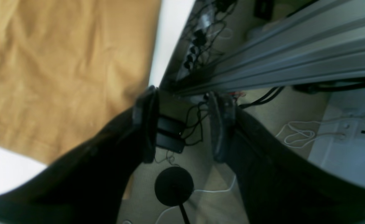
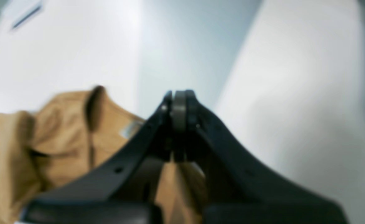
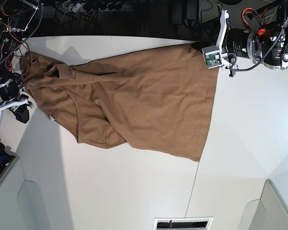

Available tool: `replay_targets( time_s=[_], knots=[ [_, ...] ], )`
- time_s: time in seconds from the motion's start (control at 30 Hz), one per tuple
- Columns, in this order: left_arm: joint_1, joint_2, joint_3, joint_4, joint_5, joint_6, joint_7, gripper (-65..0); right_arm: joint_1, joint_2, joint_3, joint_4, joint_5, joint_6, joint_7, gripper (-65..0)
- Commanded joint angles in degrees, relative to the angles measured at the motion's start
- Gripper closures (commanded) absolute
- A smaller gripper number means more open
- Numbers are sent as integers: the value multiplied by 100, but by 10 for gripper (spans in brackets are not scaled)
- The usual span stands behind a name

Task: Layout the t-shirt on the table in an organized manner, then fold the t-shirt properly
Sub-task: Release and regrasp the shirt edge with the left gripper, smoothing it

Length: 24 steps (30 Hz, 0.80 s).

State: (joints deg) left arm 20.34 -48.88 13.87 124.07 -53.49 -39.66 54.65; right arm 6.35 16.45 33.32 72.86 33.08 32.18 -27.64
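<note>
The tan-brown t-shirt lies spread across the white table, rumpled and bunched toward its left end. My left gripper stands open with nothing between its fingers, just past the table's far edge beside the shirt's corner. In the base view it sits at the shirt's top right corner. My right gripper is shut at the shirt's bunched left end. No cloth shows between its tips. The base view shows it at the table's left edge.
An aluminium rail runs behind the table's far edge, with cables, a power strip and a round black base on the floor. A thin seam crosses the table. Wiring crowds the top left corner.
</note>
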Motion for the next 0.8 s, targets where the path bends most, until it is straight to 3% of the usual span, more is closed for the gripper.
replay_targets(
  time_s=[0.0, 0.17, 0.37, 0.5, 0.63, 0.77],
  knots=[
    [-11, -98, -50, 122, -105, -34, -50, -288, 79, 31, 15, 98, 149, 111, 98, 0],
    [-127, -28, -315, 197, 229, -34, -581, -288, 79, -142, -164, 96, 142, 133, 85, 0],
    [-874, 498, -1115, -225, 442, -34, -1298, -288, 162, -138, -1117, 96, -326, 125, 90, 0],
    [-1556, 1150, -1121, -1506, 535, -34, -1462, -288, 173, -140, -1574, 96, -590, 103, 87, 0],
    [-2433, 1912, -1121, -3045, 640, -34, -1512, -288, 173, -138, -1620, 96, -743, 103, 87, 0],
    [-3023, 2428, -1121, -4634, 879, -34, -1788, -288, 170, -140, -1620, 96, -839, 101, 85, 0]
  ],
)
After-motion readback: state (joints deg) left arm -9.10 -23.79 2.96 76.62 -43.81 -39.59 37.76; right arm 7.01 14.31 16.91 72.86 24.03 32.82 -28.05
